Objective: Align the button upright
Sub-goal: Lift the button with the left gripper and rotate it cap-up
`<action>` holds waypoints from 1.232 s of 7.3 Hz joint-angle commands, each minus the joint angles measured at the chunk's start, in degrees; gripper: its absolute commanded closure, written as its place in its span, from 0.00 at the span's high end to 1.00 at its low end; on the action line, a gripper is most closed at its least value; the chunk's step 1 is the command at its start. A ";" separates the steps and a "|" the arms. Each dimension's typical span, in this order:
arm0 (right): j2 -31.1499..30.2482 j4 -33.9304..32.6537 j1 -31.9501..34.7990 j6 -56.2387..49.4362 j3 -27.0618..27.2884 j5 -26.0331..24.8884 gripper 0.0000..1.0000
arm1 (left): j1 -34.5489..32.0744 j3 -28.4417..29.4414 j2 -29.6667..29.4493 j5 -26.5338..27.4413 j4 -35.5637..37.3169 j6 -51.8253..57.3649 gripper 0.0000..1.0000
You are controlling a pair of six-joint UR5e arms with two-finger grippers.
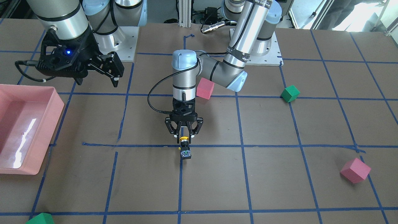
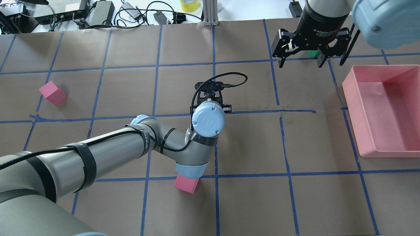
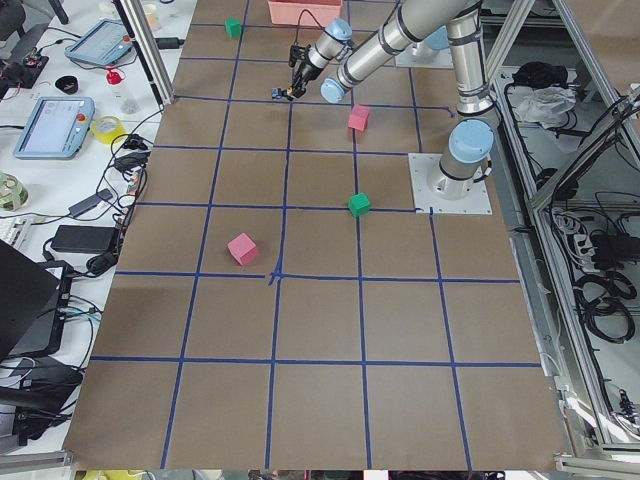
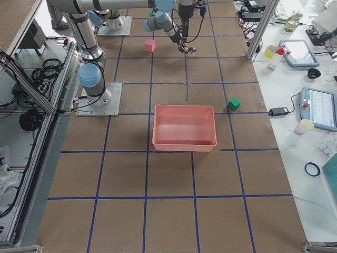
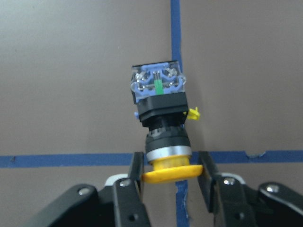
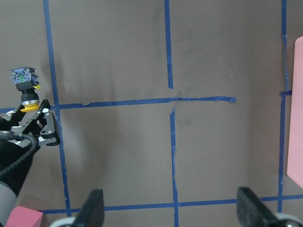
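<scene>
Seen from the front-facing camera, a pink bin (image 1: 28,87) sits at the table's 9 o'clock edge. Toward 11 o'clock the right gripper (image 2: 301,63) hangs above the surface, jaws wide and holding nothing. At the centre the left gripper (image 1: 184,137) points down at a slant, jaws drawn narrow onto the yellow cap (image 5: 172,174) of the button (image 1: 185,148). The button is held just above the table, over a blue tape line (image 1: 180,183), cap toward 12 o'clock, base block (image 5: 157,84) toward 6. A pink foam cube (image 1: 205,88) sits at this gripper's 1 o'clock, and a green cube (image 1: 290,93) toward 2.
</scene>
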 commanded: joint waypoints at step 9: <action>0.00 -0.18 0.00 -0.08 0.03 -0.26 1.00 | 16.99 17.07 4.65 -47.54 -54.51 -40.97 0.00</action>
